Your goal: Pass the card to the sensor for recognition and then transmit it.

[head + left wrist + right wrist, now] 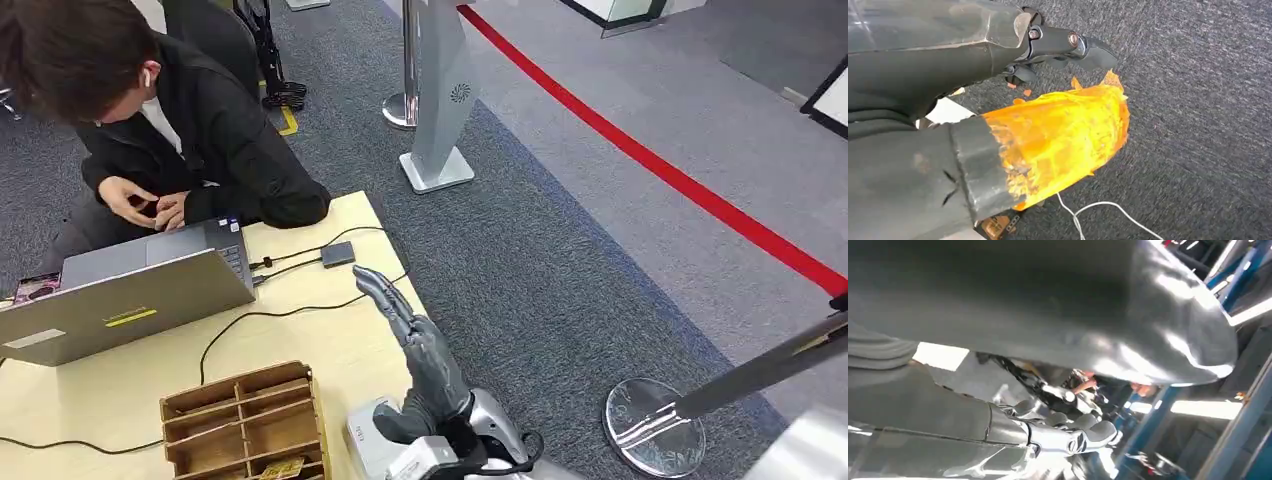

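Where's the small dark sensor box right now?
In the head view, the sensor box lies on the table, right of the laptop, just beyond the hand.

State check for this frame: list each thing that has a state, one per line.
laptop: lid open, cable plugged in
sensor: flat on table, cabled, nothing on it
wooden organizer: upright on table
left hand: fingers extended, holding nothing, over the floor
right hand: fingers extended; hold unclear

Laptop (130,295) on table (330,340), compartment box (245,420) before it, person (170,120) behind.
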You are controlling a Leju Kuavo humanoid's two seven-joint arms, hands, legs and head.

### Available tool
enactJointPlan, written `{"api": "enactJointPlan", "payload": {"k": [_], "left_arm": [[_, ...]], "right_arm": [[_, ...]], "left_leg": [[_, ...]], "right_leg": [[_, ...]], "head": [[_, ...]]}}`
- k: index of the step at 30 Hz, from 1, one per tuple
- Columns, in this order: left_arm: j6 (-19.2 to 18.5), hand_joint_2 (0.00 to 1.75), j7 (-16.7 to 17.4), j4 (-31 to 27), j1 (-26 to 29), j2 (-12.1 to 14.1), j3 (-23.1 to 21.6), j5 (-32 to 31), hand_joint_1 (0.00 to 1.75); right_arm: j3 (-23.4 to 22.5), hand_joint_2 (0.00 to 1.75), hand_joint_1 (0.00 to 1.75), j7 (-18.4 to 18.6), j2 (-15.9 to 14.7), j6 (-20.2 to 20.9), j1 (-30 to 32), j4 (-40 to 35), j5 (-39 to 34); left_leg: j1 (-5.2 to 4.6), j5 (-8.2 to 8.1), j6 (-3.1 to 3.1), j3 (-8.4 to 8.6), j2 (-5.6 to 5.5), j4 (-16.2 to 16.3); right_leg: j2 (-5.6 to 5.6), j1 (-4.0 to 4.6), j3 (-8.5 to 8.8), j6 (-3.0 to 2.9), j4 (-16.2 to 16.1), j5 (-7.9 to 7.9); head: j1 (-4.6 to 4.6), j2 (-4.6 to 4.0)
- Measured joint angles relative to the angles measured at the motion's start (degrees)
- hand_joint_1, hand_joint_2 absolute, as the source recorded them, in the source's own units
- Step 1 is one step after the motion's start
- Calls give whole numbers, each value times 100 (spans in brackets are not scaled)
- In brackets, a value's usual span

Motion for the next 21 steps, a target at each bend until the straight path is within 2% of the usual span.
{"api": "enactJointPlan", "payload": {"k": [5, 9, 17, 21], "left_arm": [[15, 0, -2, 0, 4, -4, 48, 0, 0], [20, 0, -9, 0, 11, -20, 122, 0, 0], [37, 0, -15, 0, 22, -31, 192, 0, 0], [57, 0, -15, 0, 25, -31, 227, 0, 0]], "right_arm": [[-9, 0, 0, -424, -4, 326, 289, -184, -1060], [-9, 0, 0, -544, -4, 524, 485, -310, -1553], [-9, 0, 0, -710, -4, 922, 691, -345, -2289], [-9, 0, 0, -745, -7, 1003, 740, -347, -2388]], "left_leg": [[0, 0, 0, 1, 0, 0], [0, -2, -3, 1, 0, -1], [0, -2, -3, 1, 0, -1], [0, -2, -3, 1, 0, -1]], "right_leg": [[0, 0, 0, 0, 0, 0], [0, 1, 0, -1, 0, -2], [0, 1, 1, -2, 0, -2], [0, 0, 1, -2, 0, -2]], "head": [[-2, 0], [-2, 0], [0, 0], [0, 0]]}}
